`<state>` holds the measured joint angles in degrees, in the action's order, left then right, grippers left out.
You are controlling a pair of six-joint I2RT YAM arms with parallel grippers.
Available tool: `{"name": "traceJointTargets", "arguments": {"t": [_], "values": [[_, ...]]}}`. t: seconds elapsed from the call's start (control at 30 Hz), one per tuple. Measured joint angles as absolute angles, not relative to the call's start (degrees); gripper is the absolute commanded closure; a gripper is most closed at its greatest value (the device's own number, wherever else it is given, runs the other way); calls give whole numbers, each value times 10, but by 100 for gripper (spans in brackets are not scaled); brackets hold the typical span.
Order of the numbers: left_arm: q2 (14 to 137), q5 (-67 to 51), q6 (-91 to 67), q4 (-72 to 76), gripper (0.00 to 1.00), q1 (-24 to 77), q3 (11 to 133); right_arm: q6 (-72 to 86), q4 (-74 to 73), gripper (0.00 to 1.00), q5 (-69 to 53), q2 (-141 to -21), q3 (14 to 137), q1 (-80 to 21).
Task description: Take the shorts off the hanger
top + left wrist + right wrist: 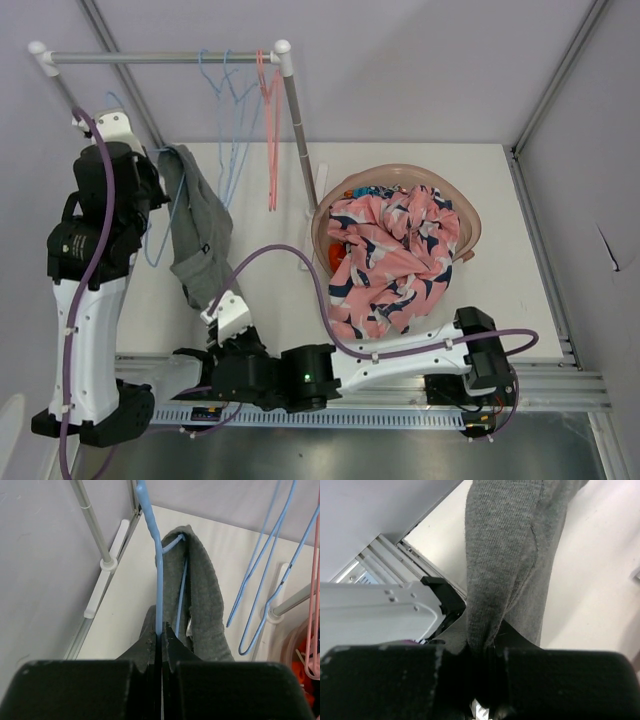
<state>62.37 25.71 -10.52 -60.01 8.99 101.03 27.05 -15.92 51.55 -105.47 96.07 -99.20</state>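
Note:
Grey shorts hang draped over a blue wire hanger at the left of the table. My left gripper is shut on the hanger's wire; in the left wrist view the blue hanger runs straight out from between the closed left gripper, with the shorts just beyond. My right gripper reaches in from the lower right and is shut on the lower end of the shorts. In the right wrist view the grey shorts are bunched between the right gripper.
A clothes rack stands at the back left with empty blue hangers and a pink hanger. A pink basket holding a pink patterned cloth sits to the right. Metal rails border the table.

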Motion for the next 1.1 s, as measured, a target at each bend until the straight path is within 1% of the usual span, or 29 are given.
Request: {"name": "traceJointTargets", "arguments": {"t": [0.1,0.2,0.4,0.47,0.5,0.57,0.73,0.8,0.9,1.0,1.1], "values": [[615,247,-112,-603,100,90,1010,256,-143,100,491,-1072,970,-963],[591,240,-127,-597,100,90,1008,231,-137,100,451,-1119,1032,-919],[512,237,-161,-605,100,89,979,168,-166,100,372,-1277,1295,-806],[491,235,-173,-610,100,89,978,161,-178,100,358,-1307,1352,-780],[483,233,-179,-612,100,89,978,158,-185,100,353,-1309,1359,-769],[475,232,-185,-617,100,89,978,158,-189,100,351,-1306,1354,-758],[472,235,-191,-624,100,89,971,172,-164,100,345,-1201,1148,-776],[473,243,-189,-624,100,89,967,179,-160,100,353,-1154,1068,-802],[473,265,-182,-620,100,89,960,178,-165,100,387,-1083,980,-858],[465,279,-174,-605,100,89,935,170,-187,100,420,-1023,956,-911],[444,283,-169,-592,100,89,888,150,-195,100,444,-967,961,-919]]}}
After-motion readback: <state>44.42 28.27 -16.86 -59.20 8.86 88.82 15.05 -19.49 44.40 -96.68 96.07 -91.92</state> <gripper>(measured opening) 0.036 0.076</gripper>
